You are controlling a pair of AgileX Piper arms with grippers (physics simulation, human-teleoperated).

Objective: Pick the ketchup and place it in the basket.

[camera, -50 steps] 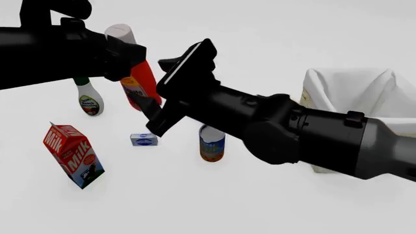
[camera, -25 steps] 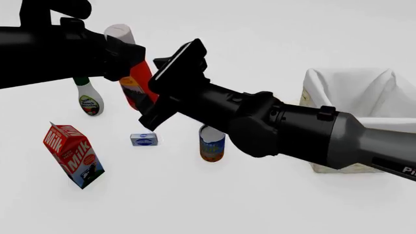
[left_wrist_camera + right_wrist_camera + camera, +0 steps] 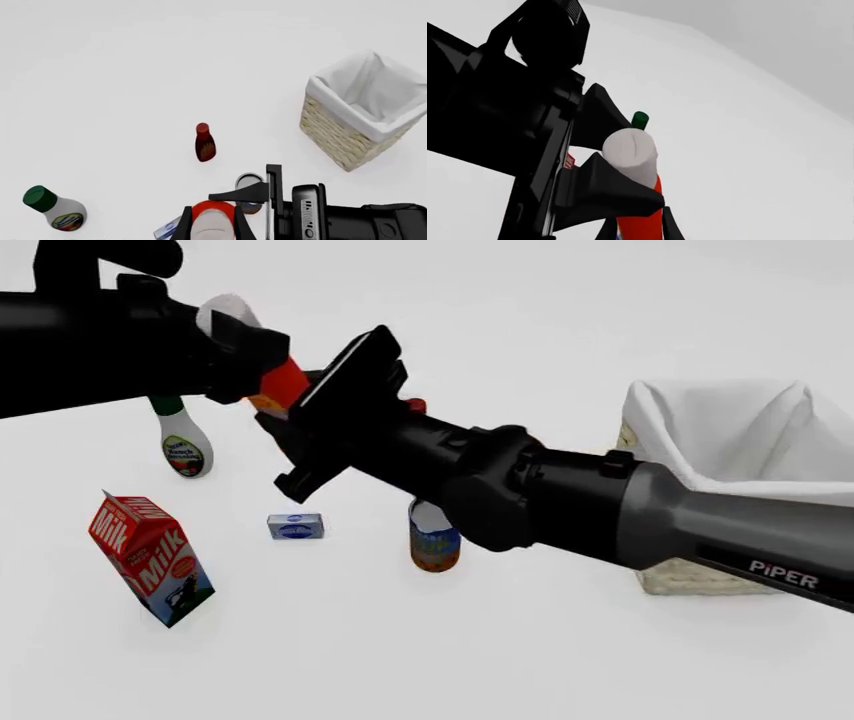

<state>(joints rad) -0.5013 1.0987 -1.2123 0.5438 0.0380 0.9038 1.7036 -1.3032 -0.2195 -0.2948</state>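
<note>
The ketchup (image 3: 276,380) is off the worktop (image 3: 400,640), tilted, held near its neck by the left hand (image 3: 212,226), whose fingers (image 3: 602,197) are clamped on either side of the bottle just under the white-grey cap. In the front view only the cap and a wedge of red-orange body show; the rest is hidden behind the two arms. The right hand (image 3: 283,445) reaches in just beside the bottle from the right, but its fingers are masked by its own wrist and I cannot tell whether they are apart or together, nor whether they touch the bottle.

The basket (image 3: 727,455) stands well apart on the right side of the worktop, its white lining open upward. Between it and the bottle, lower down, stands a can (image 3: 434,536); a small blue box (image 3: 295,526), a milk carton (image 3: 150,557) and a white bottle with a green cap (image 3: 183,443) lie below and to the left. The left wrist view also shows a slim dark-red bottle (image 3: 204,142) farther out.

The step in hand looks like a handover from the left hand to the right. To do it well, keep the grip firm on the narrow neck, hold the bottle high enough to pass over the can, and bring the right hand onto the bottle's body to take it over. Release only once the right hand holds the bottle.
</note>
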